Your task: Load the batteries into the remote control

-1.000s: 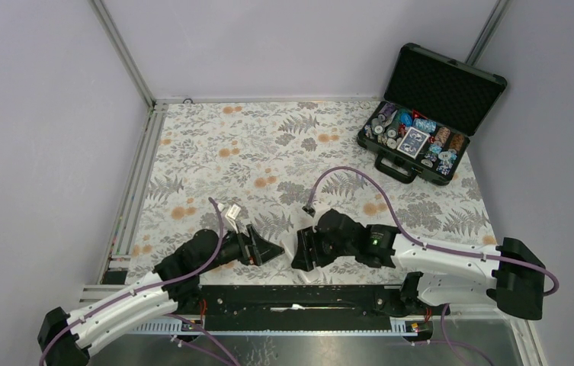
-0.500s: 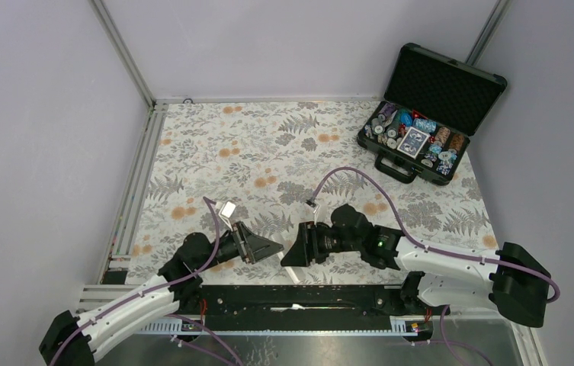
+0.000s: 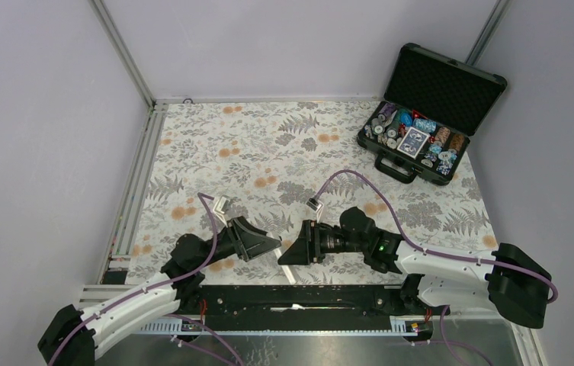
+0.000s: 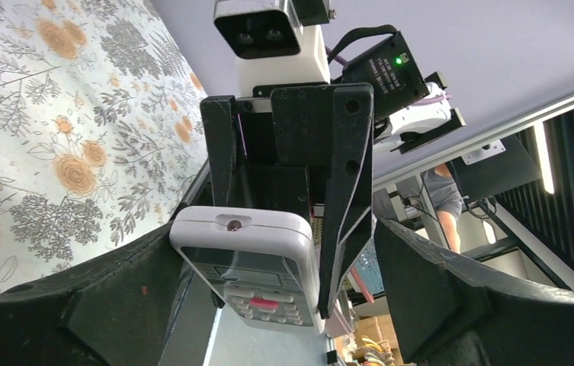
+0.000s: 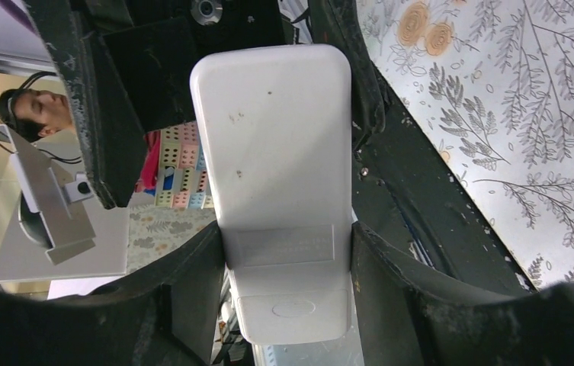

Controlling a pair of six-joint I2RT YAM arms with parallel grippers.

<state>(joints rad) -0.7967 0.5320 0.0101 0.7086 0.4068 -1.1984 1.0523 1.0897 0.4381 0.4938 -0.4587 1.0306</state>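
a: what's the setting?

b: a table under a cloth (image 3: 268, 145) printed with grey ferns and orange flowers, with plain pale walls round it. at the far right corner a black case (image 3: 451, 82) stands open, foam in its lid, poker chips (image 3: 387, 131) and a blue card deck (image 3: 415, 140) in its tray.

a: and the right gripper (image 3: 293, 252)?

b: its fingers (image 5: 398, 293) are closed onto the long edges of the remote control (image 5: 276, 175), one on each side. the plain white back faces that wrist camera.

a: where is the remote, then?

b: held off the cloth near the table's front edge, between the two grippers. its front faces the left gripper (image 3: 264, 245), with the dark screen nearest the top end and a red button among the grey ones below.

a: is the left one holding anything?

b: no. its fingers (image 4: 440, 301) are spread wide, apart from the remote on either side and touching nothing.

a: any writing you can read?

b: none legible. the remote's back has a grey label strip with print too fine to make out, and below it an oval mark on the end panel. a black box (image 4: 379, 72) on the right arm has white lettering beside a green light, also too small.
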